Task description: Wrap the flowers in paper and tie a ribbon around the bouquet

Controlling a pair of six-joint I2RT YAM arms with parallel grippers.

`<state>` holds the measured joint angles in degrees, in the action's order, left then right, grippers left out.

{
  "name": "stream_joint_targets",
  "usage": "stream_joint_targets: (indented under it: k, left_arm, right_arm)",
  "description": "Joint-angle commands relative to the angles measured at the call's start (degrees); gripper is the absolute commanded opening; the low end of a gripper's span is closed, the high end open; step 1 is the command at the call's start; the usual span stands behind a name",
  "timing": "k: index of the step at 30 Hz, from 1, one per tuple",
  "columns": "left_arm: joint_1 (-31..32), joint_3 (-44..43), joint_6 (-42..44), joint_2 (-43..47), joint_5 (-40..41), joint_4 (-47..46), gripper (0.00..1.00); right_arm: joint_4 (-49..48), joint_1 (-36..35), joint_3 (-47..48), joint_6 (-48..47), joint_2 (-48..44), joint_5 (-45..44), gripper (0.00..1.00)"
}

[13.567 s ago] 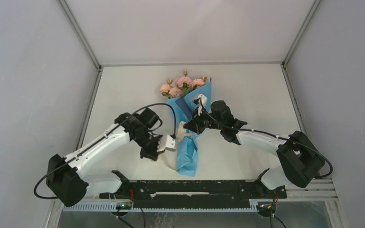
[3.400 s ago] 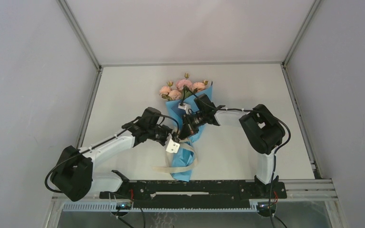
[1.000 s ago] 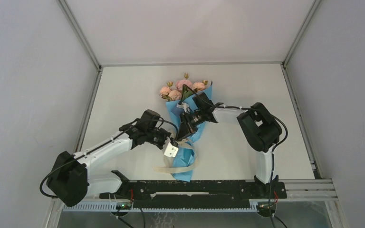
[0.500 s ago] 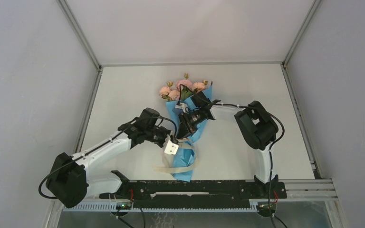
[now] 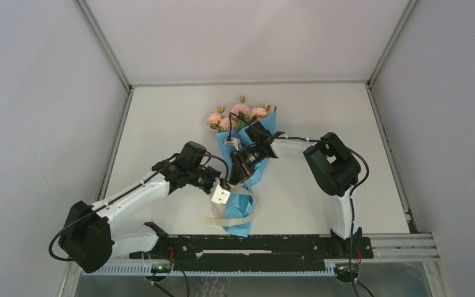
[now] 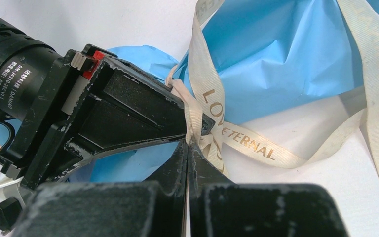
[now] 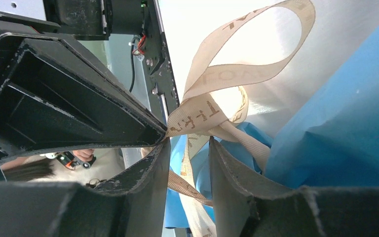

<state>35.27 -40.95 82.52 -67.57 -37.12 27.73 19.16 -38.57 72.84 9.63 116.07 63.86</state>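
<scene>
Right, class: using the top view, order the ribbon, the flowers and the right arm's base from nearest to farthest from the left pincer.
1. Ribbon: pinched in the left pincer.
2. Flowers: beyond it, toward the far side.
3. Right arm's base: near edge, far right.

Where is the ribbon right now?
In the top view the ribbon loops around the narrow near end of the bouquet, between the arms; the left gripper is shut on it there.
</scene>
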Motion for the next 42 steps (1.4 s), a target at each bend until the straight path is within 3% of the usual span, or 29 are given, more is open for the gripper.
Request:
stream_joint_targets:
  k: [1,19,23,29,35,42]
  left_arm:
    - [-0.1,-1.0,1.8,0.8,-2.0,0.0,0.00]
    - [-0.1,0.8,3.4,0.5,-1.2,0.1,0.00]
    - [-0.2,1.2,4.5,0.6,-1.0,0.6,0.00]
    - [-0.2,1.7,6.2,0.6,-0.5,1.6,0.00]
    - [-0.1,2.5,12.5,0.1,1.3,6.7,0.00]
    - [0.0,2.9,13.9,-0.4,1.6,6.8,0.00]
  right_arm:
    - [1.7,-1.4,1.7,-4.4,-1.5,2.1,0.44]
    - [5.6,-3.0,1.7,-8.1,0.1,-3.3,0.39]
    - [6.4,-3.3,1.7,-8.8,-0.1,-3.6,0.28]
    - [5.8,-2.9,1.7,-8.0,-1.6,-3.2,0.00]
    - [5.0,-1.5,1.7,-5.5,-4.8,-6.7,0.00]
    - [4.3,-0.5,1.7,-3.1,-7.1,-10.9,0.00]
